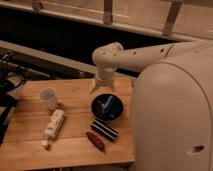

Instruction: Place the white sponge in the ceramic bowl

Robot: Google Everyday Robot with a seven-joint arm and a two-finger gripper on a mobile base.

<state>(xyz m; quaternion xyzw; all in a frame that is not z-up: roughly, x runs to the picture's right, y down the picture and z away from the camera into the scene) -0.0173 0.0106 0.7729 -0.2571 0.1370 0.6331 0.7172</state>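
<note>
The ceramic bowl [106, 108] is round, glossy and dark, and stands on the wooden table [30, 145] right of its middle. A small pale bluish-white piece, the white sponge [106, 104], lies inside the bowl. My gripper [102, 89] hangs from the white arm just above the bowl's far rim. Its fingers are spread and hold nothing.
A translucent whitish cup [48, 98] stands at the left. A long white segmented bar [53, 125] lies in front of it. A dark striped packet [105, 131] and a reddish-brown object [96, 141] lie in front of the bowl. My white body [172, 120] fills the right side.
</note>
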